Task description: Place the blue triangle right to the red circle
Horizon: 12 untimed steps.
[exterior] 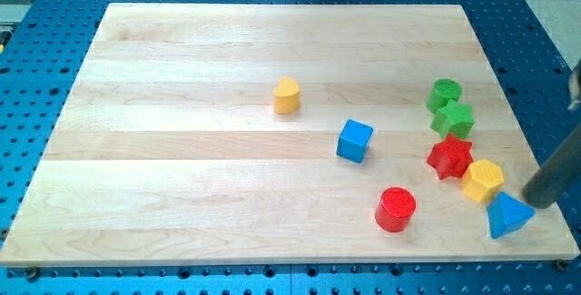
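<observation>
The blue triangle lies near the board's bottom right corner. The red circle stands to its left, with a gap between them. My rod comes in from the view's right edge, and my tip sits just right of and slightly above the blue triangle, touching or nearly touching its upper right side.
A yellow hexagon sits just above-left of the blue triangle, next to a red star. A green star and green circle lie above them. A blue cube and yellow heart lie mid-board. The wooden board rests on a blue perforated table.
</observation>
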### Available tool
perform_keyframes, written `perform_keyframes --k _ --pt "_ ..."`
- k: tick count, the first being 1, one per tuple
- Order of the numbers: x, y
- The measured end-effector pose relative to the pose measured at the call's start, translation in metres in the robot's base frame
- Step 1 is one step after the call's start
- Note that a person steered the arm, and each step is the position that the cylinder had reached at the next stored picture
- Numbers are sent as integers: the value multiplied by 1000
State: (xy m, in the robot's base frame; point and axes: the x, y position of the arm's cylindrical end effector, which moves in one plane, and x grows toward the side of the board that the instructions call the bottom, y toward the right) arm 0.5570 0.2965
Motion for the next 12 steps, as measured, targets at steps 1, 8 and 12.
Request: perform_keyframes --k 1,8,12 --pt "7 27" --pt "33 -76" --pt "62 -54"
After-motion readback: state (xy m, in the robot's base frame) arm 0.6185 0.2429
